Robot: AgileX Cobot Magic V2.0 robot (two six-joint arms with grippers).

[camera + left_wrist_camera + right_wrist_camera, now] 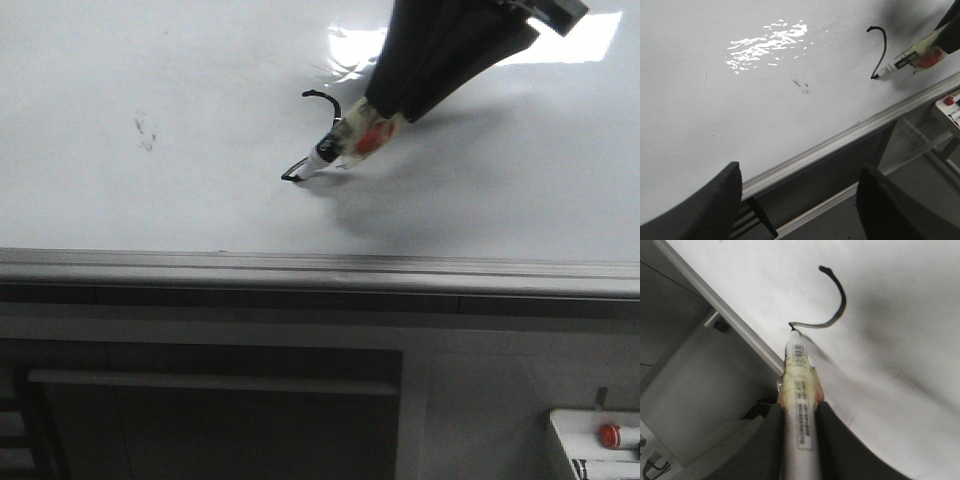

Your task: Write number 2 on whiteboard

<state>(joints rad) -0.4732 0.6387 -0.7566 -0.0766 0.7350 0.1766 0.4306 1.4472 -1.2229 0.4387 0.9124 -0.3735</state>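
one marker (800, 405) in the right jaws, tip on the whiteboard (150, 200); left jaws apart.

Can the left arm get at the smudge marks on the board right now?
Probably yes. The left claw is open and holds nothing, and the smudge marks lie on bare whiteboard ahead of it. The right claw with its marker works off to one side.

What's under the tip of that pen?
The marker tip rests on the whiteboard, at the end of the unfinished number 2. The spot beneath the tip itself is covered.
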